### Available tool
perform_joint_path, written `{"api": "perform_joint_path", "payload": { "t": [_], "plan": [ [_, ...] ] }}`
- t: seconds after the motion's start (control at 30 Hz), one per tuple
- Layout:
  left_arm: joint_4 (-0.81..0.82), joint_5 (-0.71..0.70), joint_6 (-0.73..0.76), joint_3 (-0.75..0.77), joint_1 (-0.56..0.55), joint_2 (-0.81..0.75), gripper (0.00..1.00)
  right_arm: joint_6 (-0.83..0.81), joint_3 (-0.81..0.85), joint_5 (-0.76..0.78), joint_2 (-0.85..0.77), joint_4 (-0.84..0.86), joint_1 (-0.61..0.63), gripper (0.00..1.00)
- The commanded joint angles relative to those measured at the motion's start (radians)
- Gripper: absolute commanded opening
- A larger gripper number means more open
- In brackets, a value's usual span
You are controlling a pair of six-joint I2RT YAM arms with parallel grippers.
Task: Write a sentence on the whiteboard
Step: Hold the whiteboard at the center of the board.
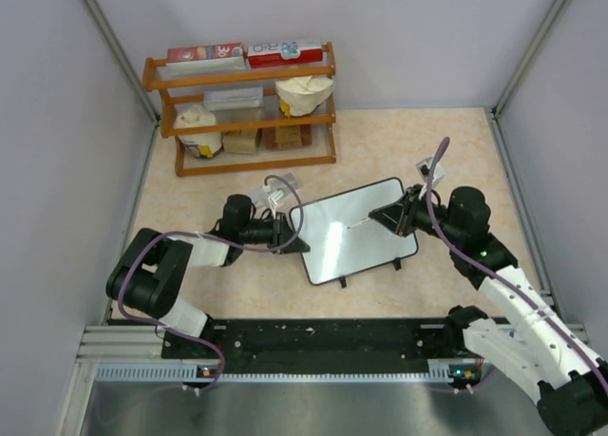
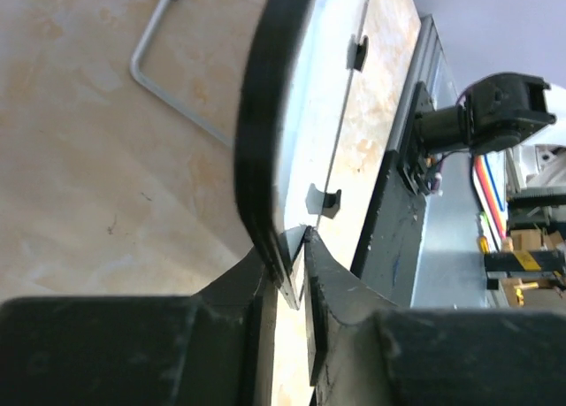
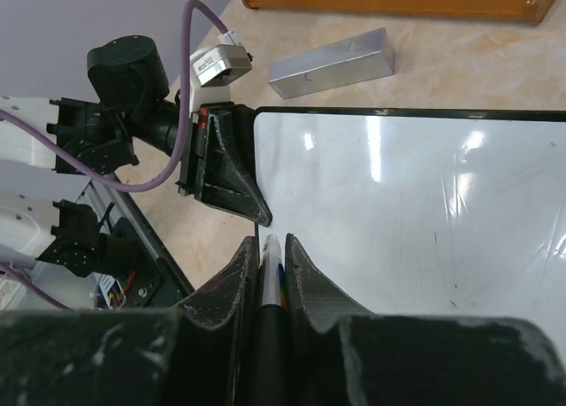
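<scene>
Mid-counter, nearer the front edge: whiteboard (image 1: 366, 241), black-framed and skewed; it stands tilted up, propped on a bent wire leg.
Writing: red cartons (image 1: 245, 52) on top of the wooden shelf (image 1: 161, 80) at the back-left corner carry print too small to read; the board's face shows glare and faint scuffs.
Left fingers (image 2: 345, 287): pinching the board's left edge.
Right fingers (image 3: 225, 287): pressed together on a marker (image 3: 271, 256), over the board's right end.
Room: the widest stretch of counter (image 1: 427, 146) lies right of the shelf, behind the board.
Left wrist only: bent wire leg (image 2: 168, 79) beside the frame.
Right wrist and top external: silver box (image 3: 332, 63) just past the board's far edge.
</scene>
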Motion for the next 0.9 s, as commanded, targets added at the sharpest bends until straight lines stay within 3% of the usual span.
{"api": "perform_joint_path", "payload": {
  "t": [0.0,0.23,0.37,0.63,0.87],
  "plan": [
    [-0.073,0.029,0.095,0.027,-0.004,0.006,0.15,-0.016,-0.001,0.024,-0.01,0.025,0.037,0.0],
    [-0.177,0.049,0.158,0.062,-0.004,0.006,0.0,-0.031,-0.004,0.041,-0.016,0.016,0.056,0.0],
    [-0.243,0.052,0.195,0.091,-0.004,0.002,0.0,-0.046,0.001,0.053,-0.018,0.009,0.062,0.0],
    [-0.222,0.075,0.192,0.085,-0.003,0.006,0.0,-0.126,0.018,0.135,-0.003,0.02,0.121,0.0],
    [-0.201,0.08,0.183,0.082,-0.004,0.011,0.0,-0.187,0.018,0.351,0.02,0.109,0.27,0.0]
  ]
}}
